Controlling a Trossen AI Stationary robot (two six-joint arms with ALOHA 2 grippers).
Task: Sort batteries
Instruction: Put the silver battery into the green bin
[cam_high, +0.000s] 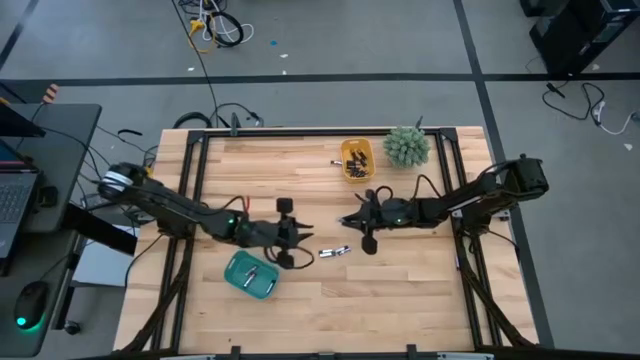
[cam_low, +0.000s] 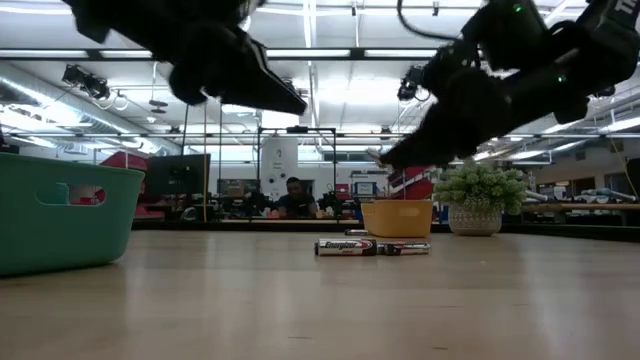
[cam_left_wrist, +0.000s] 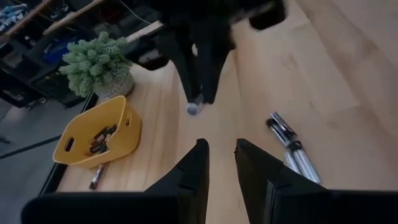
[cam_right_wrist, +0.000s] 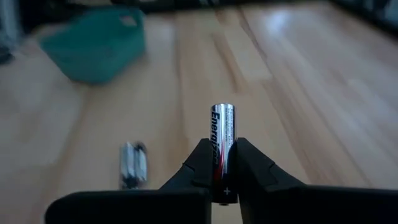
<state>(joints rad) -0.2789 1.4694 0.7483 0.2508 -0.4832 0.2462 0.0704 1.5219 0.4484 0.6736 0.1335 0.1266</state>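
Carry the battery (cam_right_wrist: 222, 146) level toward the left gripper with the right gripper (cam_high: 352, 220) jaws clamped on it upright – loose batteries (cam_high: 334, 252) lying on the desk (cam_high: 400, 290) between the arms – left gripper (cam_high: 304, 236) jaws slightly parted, empty, near the teal bin (cam_high: 250, 273).

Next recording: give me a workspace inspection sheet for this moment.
Surface: wooden table, black frame.
Job's things: loose batteries on the table; one battery upright in the right gripper; more in the yellow bin; teal bin holds some.
Clutter: potted plant.
Grippers: left gripper slightly apart, empty, near the teal bin; right gripper shut on a battery, mid-table.
Cables: cables on the floor.
Surroundings: laptop and mouse on a side desk; person seated behind.
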